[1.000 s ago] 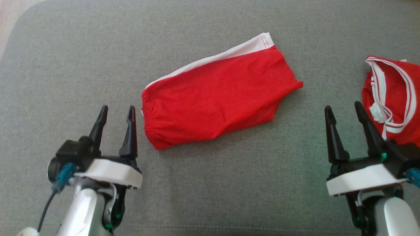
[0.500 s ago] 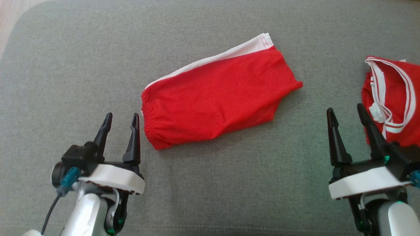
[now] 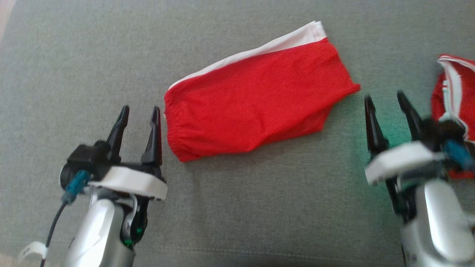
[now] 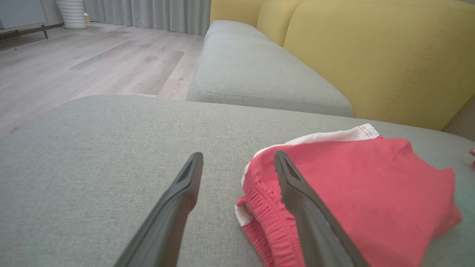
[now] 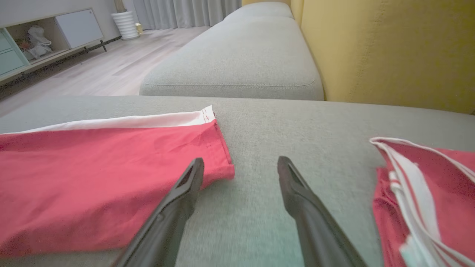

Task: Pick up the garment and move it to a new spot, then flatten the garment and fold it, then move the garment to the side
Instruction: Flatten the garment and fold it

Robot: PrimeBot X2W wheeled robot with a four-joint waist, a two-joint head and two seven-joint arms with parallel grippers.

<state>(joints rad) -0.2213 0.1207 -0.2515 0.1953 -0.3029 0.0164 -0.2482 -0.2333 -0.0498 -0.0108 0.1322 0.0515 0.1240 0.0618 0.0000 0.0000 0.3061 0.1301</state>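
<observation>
Centrally, folded red shorts (image 3: pixel 256 100), gray cushion (image 3: pixel 74 55)

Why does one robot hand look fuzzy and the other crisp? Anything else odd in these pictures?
Head view: the right gripper is smeared, the left gripper crisp, and a green tinge lies on the grey cushion beside the right one. Right wrist view: the cushion near the fingers looks streaky. Left wrist view: sharp, the red shorts show their elastic plainly.
</observation>
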